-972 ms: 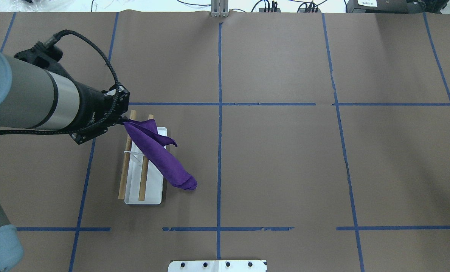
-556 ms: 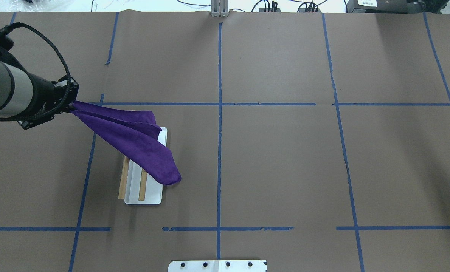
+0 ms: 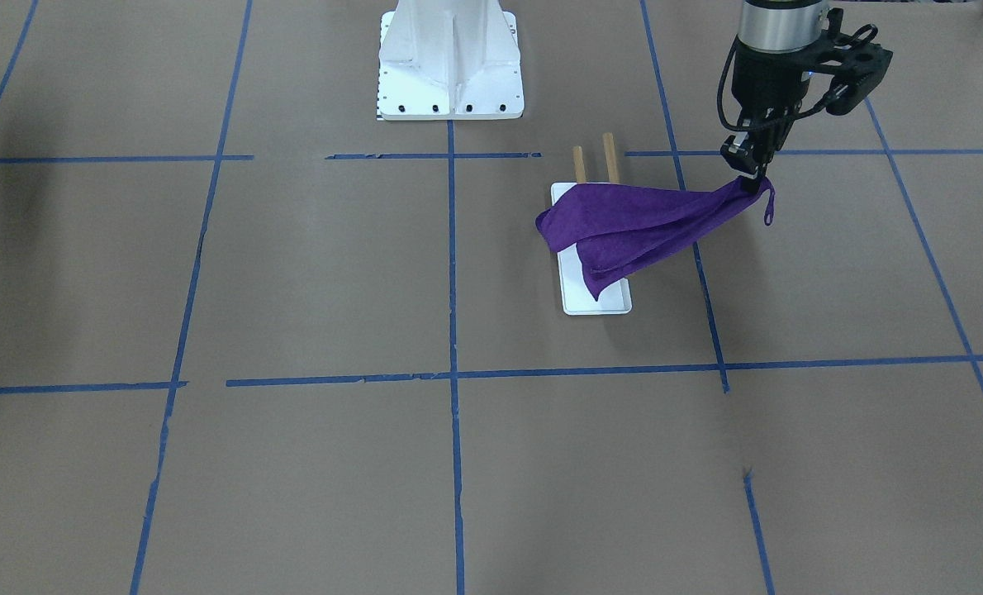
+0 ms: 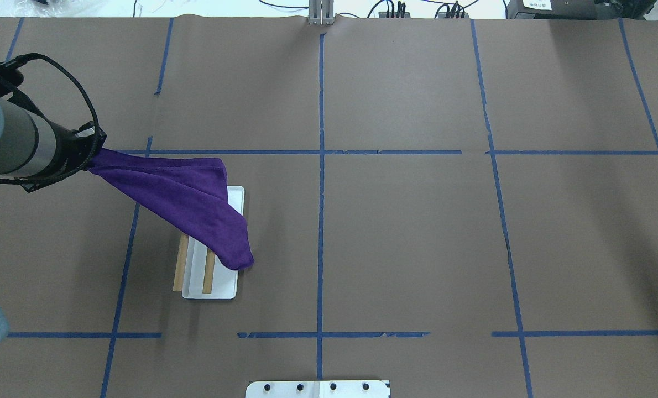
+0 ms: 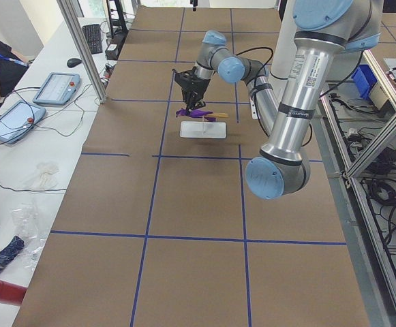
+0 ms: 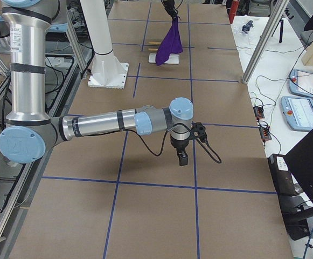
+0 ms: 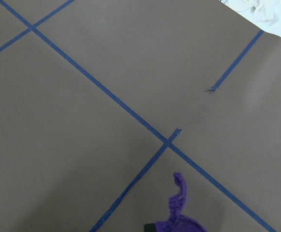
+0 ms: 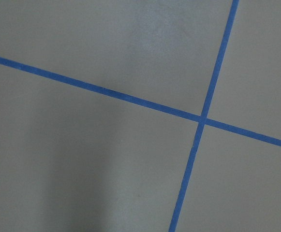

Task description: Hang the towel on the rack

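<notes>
The purple towel (image 4: 191, 199) lies stretched across the rack, covering the far part of its two wooden dowels (image 4: 208, 272) and white base (image 4: 218, 292). My left gripper (image 4: 92, 157) is shut on one towel corner and holds it up, to the left of the rack. In the front view the left gripper (image 3: 752, 178) is to the right of the rack (image 3: 595, 302), and the towel (image 3: 624, 227) sags from it over the dowels (image 3: 610, 159). A towel tip (image 7: 179, 215) shows in the left wrist view. My right gripper (image 6: 182, 159) hangs over bare table far from the rack; I cannot tell if it is open or shut.
The large white pedestal (image 3: 450, 62) stands at the table's near edge by the robot, also in the overhead view (image 4: 318, 388). Blue tape lines (image 4: 321, 166) grid the brown table. Operators' tablets (image 5: 51, 88) lie beyond the table's side.
My left gripper has moved left, away from the rack, pulling the towel's corner with it. The towel has spread over the dowels and its free end has slid toward the rack.
</notes>
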Available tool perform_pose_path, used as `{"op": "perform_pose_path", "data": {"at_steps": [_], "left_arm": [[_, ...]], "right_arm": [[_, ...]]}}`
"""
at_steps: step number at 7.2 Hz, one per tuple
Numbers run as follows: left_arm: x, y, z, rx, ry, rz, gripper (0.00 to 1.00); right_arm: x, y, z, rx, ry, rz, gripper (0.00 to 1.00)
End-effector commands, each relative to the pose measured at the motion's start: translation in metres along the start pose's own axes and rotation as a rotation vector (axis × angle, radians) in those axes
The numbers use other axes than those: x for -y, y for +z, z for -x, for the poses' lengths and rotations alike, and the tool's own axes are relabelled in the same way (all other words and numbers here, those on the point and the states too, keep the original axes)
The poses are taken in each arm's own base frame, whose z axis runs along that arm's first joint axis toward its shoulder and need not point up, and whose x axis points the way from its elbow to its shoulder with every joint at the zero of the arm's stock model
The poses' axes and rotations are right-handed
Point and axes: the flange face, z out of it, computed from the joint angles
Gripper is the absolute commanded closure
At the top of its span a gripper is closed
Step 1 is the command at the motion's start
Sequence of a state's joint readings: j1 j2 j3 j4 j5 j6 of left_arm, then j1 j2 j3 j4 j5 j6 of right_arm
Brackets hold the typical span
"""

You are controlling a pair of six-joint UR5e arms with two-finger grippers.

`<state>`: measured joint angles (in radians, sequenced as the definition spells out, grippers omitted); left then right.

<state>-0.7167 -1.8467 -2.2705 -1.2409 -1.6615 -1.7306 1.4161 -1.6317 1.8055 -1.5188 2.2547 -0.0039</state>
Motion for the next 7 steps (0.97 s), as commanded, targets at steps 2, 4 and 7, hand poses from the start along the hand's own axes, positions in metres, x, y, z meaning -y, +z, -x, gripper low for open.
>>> {"op": "perform_pose_path", "data": {"at_steps": [2, 4, 7], "left_arm": [[-0.005, 0.030, 0.019, 0.071, 0.143, -0.010, 0.00], [0.003, 0.036, 0.037, 0.105, 0.304, -0.008, 0.00], [0.069, 0.038, 0.052, 0.139, 0.665, 0.029, 0.00]], "right_arm": [[-0.003, -0.005, -0.006, -0.002, 0.016, -0.009, 0.00], [0.003, -0.006, -0.004, -0.003, 0.006, -0.015, 0.00], [-0.003, -0.001, -0.009, -0.002, 0.018, -0.003, 0.00]]}}
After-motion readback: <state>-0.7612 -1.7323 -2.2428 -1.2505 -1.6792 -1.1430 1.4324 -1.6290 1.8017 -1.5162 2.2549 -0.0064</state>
